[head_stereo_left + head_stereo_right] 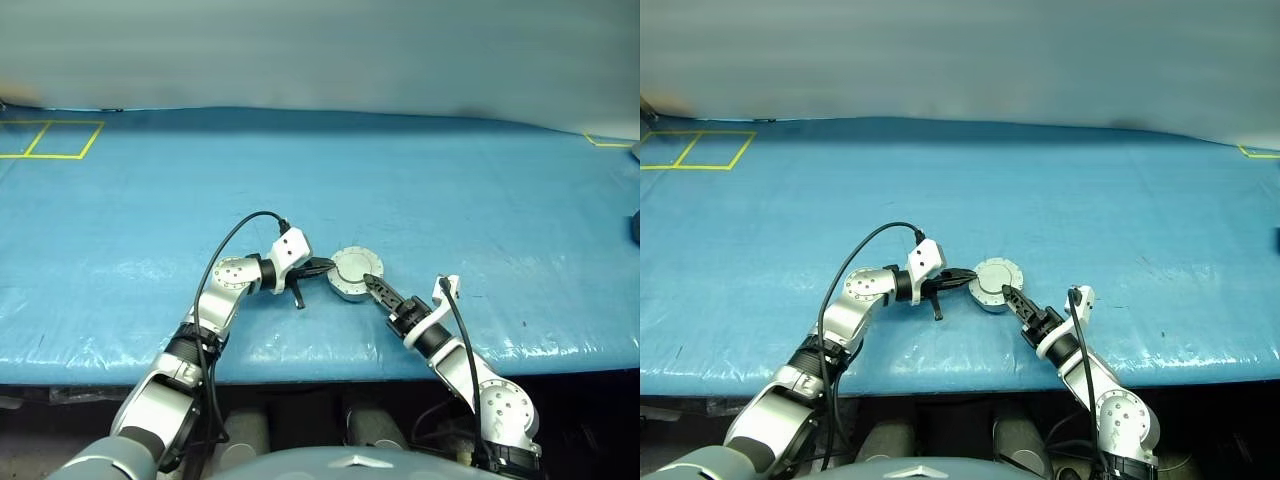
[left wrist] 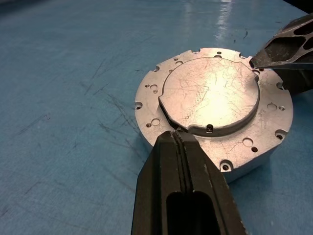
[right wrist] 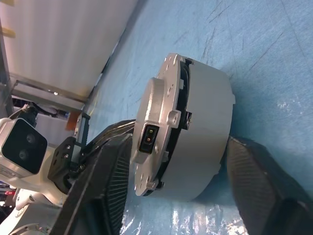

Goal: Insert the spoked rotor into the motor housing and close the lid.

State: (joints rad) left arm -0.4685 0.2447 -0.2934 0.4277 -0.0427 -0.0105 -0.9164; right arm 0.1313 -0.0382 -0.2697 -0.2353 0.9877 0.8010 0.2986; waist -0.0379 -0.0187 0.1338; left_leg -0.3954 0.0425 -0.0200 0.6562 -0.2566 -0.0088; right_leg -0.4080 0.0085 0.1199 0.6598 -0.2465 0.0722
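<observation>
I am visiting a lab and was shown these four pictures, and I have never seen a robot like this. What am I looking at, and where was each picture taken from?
This is a humanoid robot with two arms, each ending in a two-fingered black tool. The two wide pictures come from cameras in its head, looking down over its arms at a table with a blue cover. The two close-ups come from cameras on its wrists.

On the cover sits the motor housing, a short round metal cylinder with the lid on top. In the right wrist view a gap still shows between lid and housing.

The left tool, fingers shut together, presses its tip against the lid's edge. The right tool has one finger on each side of the housing; whether it is gripping yet is hard to say.
</observation>
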